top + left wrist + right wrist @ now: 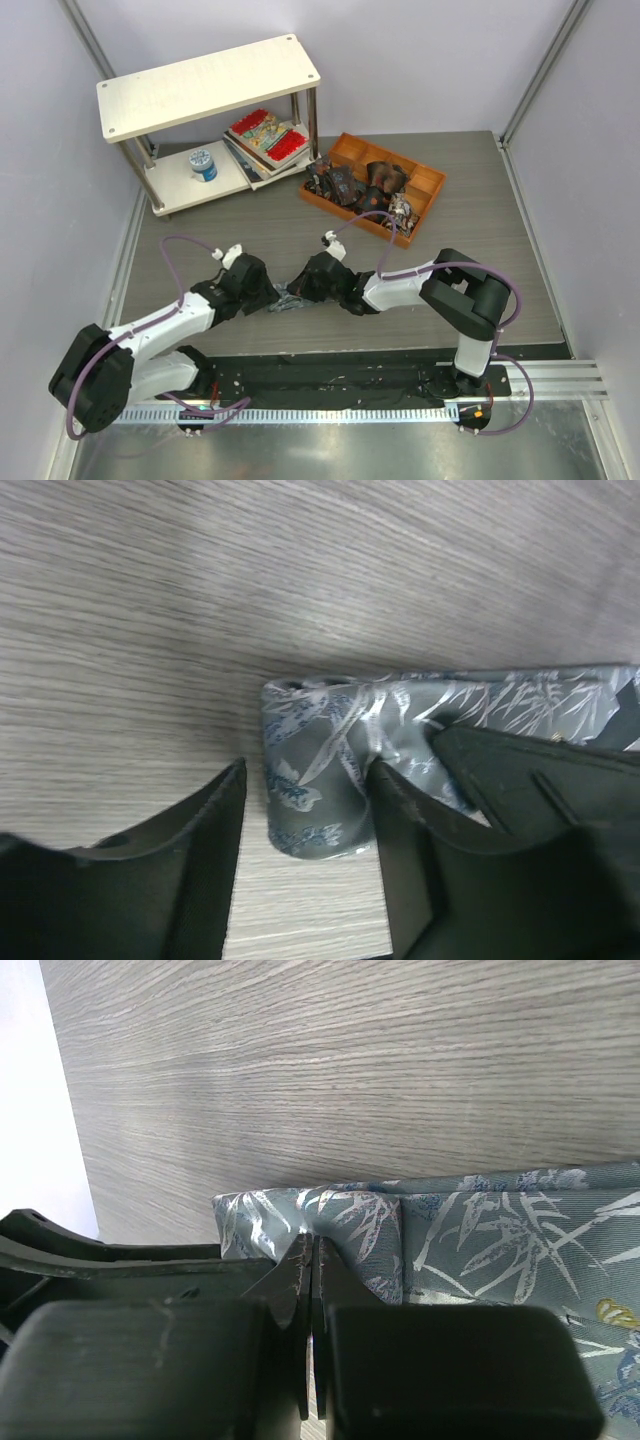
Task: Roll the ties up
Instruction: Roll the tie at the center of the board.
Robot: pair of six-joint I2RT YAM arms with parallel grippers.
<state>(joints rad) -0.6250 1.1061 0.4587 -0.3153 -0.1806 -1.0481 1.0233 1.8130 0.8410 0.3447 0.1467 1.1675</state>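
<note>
The grey-blue tie (320,770) has its rolled end between the open jaws of the left gripper (305,815). The right gripper (312,1260) has its jaws closed tight, tips touching the tie.

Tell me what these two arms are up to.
They are rolling a long grey-blue fabric necktie with a pale leaf print on the wood-grain table. The right gripper is shut, pinching the fabric beside the rolled end. The left gripper stands open astride that small roll, not yet gripping it.

A robotics lab cell: plain white walls (420,60) and metal corner posts (540,70) box in a wood-grain table (490,215).
</note>
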